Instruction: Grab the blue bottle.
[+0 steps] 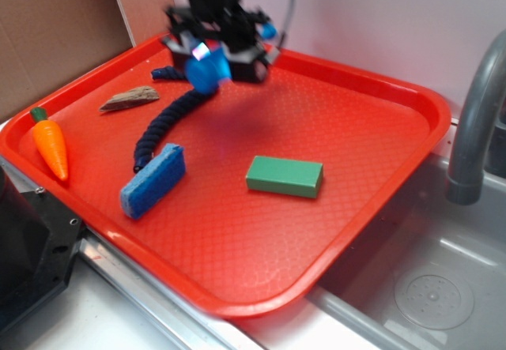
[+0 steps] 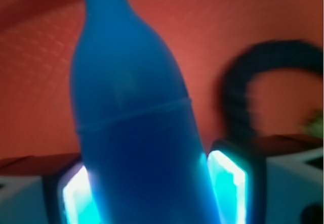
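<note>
gripper point(image 2: 147, 193) of mine clamps the bottle point(image 2: 131, 113) low on its body; i should hold firm and lift straight above the tray point(image 1: 356, 168).

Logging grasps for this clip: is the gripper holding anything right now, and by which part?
Yes. The gripper is shut on the blue bottle, its fingers pressing either side of the fat lower body; the neck points away from it.

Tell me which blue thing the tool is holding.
The blue bottle, pinched between the tool's fingers above the tray; the blue sponge and navy rope lie untouched.
</note>
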Tool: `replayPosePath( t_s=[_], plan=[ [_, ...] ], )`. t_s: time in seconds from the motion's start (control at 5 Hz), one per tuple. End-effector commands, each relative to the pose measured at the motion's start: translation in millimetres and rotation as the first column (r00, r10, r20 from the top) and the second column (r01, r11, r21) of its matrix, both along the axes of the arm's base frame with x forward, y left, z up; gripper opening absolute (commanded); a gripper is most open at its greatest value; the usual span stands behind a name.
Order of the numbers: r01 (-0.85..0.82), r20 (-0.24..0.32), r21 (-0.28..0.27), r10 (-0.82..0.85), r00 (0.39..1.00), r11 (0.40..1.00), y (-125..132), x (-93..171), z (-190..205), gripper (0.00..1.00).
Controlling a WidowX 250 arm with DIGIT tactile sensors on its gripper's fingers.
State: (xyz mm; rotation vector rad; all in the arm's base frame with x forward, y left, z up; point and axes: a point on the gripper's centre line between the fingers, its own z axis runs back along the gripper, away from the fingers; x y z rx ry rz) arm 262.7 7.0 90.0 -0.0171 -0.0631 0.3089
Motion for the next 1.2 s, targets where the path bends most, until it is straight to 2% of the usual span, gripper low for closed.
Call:
replayPosePath(
  t_s=[0.0, 0.2, 0.4, 0.6, 0.8, 1.0],
  plan=[
    [0.162, -0.002, 0.010, -0.162, 0.987, 0.987, 33, -28, 76, 0.00],
    [0.166, -0.005, -0.016, -0.166, 0.986, 0.986, 37, -44, 98, 0.00],
    [0.207, 0.025, -0.017, -0.207, 0.978, 0.978, 33, -59, 116, 0.00],
    [0.186, 0.017, 0.024, -0.187, 0.982, 0.982, 23, -59, 121, 0.00],
    [0.182, 0.043, 0.051, -0.184, 0.982, 0.982, 16, -62, 125, 0.00],
    [0.176, 0.049, 0.055, -0.178, 0.983, 0.983, 16, -61, 125, 0.00]
  ],
)
